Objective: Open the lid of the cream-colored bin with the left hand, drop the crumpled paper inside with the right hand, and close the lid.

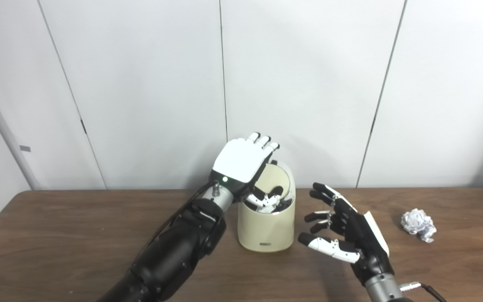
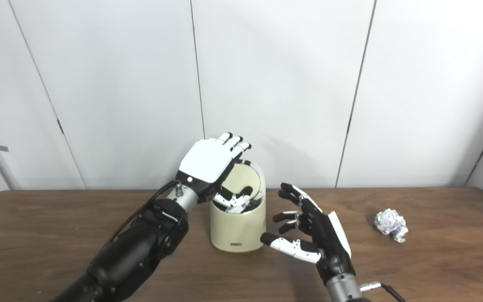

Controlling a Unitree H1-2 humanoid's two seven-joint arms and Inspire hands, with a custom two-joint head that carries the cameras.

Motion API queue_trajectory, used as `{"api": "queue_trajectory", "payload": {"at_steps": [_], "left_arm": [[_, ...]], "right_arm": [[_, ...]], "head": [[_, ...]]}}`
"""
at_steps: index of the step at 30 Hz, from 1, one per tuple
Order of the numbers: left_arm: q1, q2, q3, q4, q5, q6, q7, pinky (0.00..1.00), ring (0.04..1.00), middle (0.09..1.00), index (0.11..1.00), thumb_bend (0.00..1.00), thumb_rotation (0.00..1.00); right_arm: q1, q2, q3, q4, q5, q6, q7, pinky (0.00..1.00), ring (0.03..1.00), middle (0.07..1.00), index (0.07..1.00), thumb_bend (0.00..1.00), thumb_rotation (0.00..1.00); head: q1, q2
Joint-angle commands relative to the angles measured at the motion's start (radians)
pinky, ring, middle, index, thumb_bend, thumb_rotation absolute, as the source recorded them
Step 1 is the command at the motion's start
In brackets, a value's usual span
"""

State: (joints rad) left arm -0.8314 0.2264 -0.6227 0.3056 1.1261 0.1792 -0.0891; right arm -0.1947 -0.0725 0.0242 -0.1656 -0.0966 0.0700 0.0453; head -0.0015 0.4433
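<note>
Covering bin [image 1: 266,228] mouth, left hand [image 1: 241,161] — grip unclear (fingers partly hidden); right hand [image 1: 342,228] spread, empty — paper [image 1: 418,225] apart.

Brown wooden table [image 1: 78,226] runs the full width, grain showing. Standing on it dead centre, a cream-colored bin [image 1: 266,226], upright, its lid [image 1: 285,178] tipped up at the back. Out at three o'clock from the bin, well apart, lies a crumpled paper [image 1: 418,225].

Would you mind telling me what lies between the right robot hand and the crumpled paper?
Only bare table: both eye views show nothing between the right robot hand and the crumpled paper.
</note>
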Motion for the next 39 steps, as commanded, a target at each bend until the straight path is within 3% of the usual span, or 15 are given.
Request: {"api": "queue_trajectory", "payload": {"at_steps": [1, 10, 12, 17, 18, 19, 21, 26, 31, 39], "left_arm": [[0.024, 0.030, -0.008, 0.025, 0.015, 0.005, -0.052, 0.86, 0.967, 0.947, 0.936, 1.00, 0.15], [0.025, 0.014, 0.112, -0.071, -0.095, 0.017, -0.046, 0.84, 0.961, 0.935, 0.929, 0.99, 0.14], [0.028, 0.006, 0.138, -0.089, -0.113, 0.021, -0.047, 0.79, 0.944, 0.925, 0.922, 0.95, 0.17], [0.031, 0.001, 0.150, -0.093, -0.112, 0.017, -0.053, 0.77, 0.937, 0.922, 0.919, 0.94, 0.19], [0.041, -0.027, 0.219, -0.113, -0.182, 0.002, 0.017, 0.77, 0.937, 0.922, 0.919, 0.94, 0.19], [0.050, -0.050, 0.274, -0.129, -0.238, -0.008, 0.071, 0.66, 0.831, 0.868, 0.892, 0.86, 0.21], [0.062, -0.082, 0.351, -0.141, -0.308, -0.031, 0.141, 0.60, 0.784, 0.846, 0.883, 0.81, 0.23], [0.076, -0.110, 0.412, -0.109, -0.374, -0.094, 0.248, 0.58, 0.767, 0.846, 0.876, 0.77, 0.21], [0.089, -0.128, 0.441, -0.096, -0.446, -0.118, 0.287, 0.62, 0.791, 0.824, 0.879, 0.75, 0.22], [0.106, -0.143, 0.479, -0.131, -0.545, -0.103, 0.273, 0.69, 0.804, 0.813, 0.876, 0.75, 0.21]], "right_arm": [[-0.025, -0.001, 0.002, -0.016, 0.005, -0.027, 0.000, 0.48, 0.609, 0.837, 0.840, 0.70, 0.28], [-0.023, -0.005, 0.007, -0.007, 0.005, -0.043, 0.002, 0.47, 0.605, 0.839, 0.846, 0.71, 0.30], [-0.024, -0.006, 0.008, -0.005, 0.004, -0.045, 0.003, 0.46, 0.603, 0.839, 0.847, 0.71, 0.31], [-0.024, -0.007, 0.010, -0.005, 0.005, -0.046, 0.001, 0.46, 0.602, 0.839, 0.847, 0.71, 0.31], [-0.024, -0.006, 0.010, -0.005, 0.008, -0.043, 0.003, 0.46, 0.602, 0.839, 0.847, 0.71, 0.31], [-0.023, -0.005, 0.011, -0.006, 0.011, -0.042, 0.004, 0.45, 0.591, 0.833, 0.846, 0.71, 0.29], [-0.023, -0.004, 0.011, -0.004, 0.015, -0.045, 0.005, 0.45, 0.583, 0.829, 0.846, 0.70, 0.28], [-0.019, -0.010, 0.015, -0.003, 0.011, -0.050, 0.007, 0.45, 0.583, 0.832, 0.847, 0.68, 0.26], [-0.017, -0.014, 0.015, -0.005, 0.009, -0.052, 0.008, 0.44, 0.577, 0.827, 0.844, 0.69, 0.28], [-0.013, -0.017, 0.013, -0.010, 0.012, -0.042, 0.011, 0.44, 0.589, 0.831, 0.845, 0.70, 0.29]], "head": [[0.001, 0.000], [0.001, 0.001], [0.001, 0.001], [0.001, 0.001], [0.000, 0.003], [0.000, 0.004], [0.000, 0.005], [0.001, 0.008], [0.003, 0.011], [0.005, 0.015]]}}
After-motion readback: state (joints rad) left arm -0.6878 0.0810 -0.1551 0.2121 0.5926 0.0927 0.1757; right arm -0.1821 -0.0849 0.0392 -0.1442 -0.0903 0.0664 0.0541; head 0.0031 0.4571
